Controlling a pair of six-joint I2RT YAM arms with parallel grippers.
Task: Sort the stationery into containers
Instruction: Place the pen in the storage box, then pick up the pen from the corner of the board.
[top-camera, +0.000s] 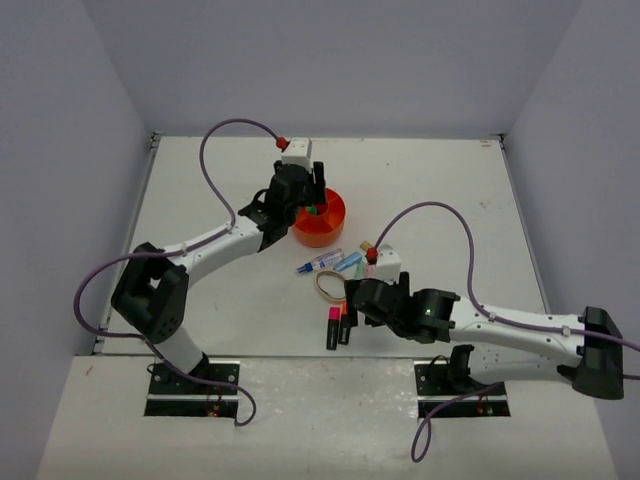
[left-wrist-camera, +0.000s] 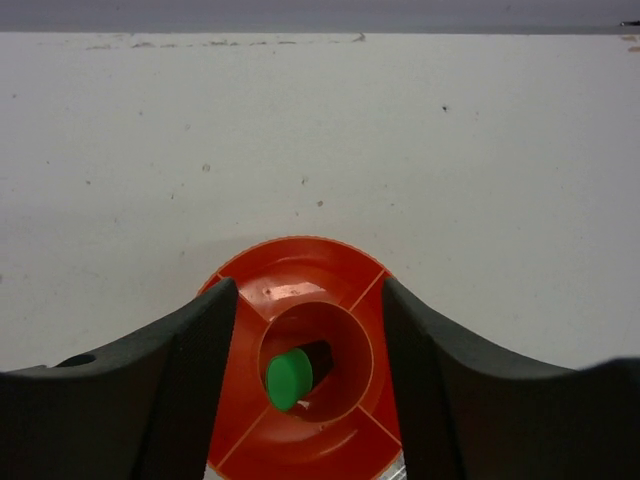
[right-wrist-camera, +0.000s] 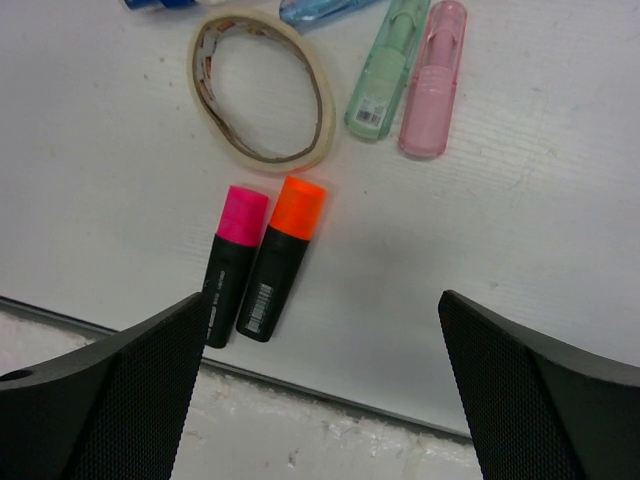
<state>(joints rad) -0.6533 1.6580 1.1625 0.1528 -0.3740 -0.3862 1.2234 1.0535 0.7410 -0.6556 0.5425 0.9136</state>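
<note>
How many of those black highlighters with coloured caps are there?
3. The pink-capped highlighter and the orange-capped highlighter lie side by side on the table beside the roll of masking tape; the green-capped highlighter sits in the orange organizer's centre cup. Others may be hidden.

We're counting three highlighters (right-wrist-camera: 283, 255), three pastel markers (right-wrist-camera: 385, 75), one pen (top-camera: 318, 264), one roll of masking tape, one organizer (top-camera: 318, 237).

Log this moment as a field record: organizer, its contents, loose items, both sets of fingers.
container: round orange plastic desk organizer
centre cup: green-capped black highlighter
loose: pink-capped black highlighter beside orange-capped black highlighter; tan roll of masking tape; pale green marker; pale pink marker
left fingers: open over organizer, empty
right fingers: open over loose highlighters
</note>
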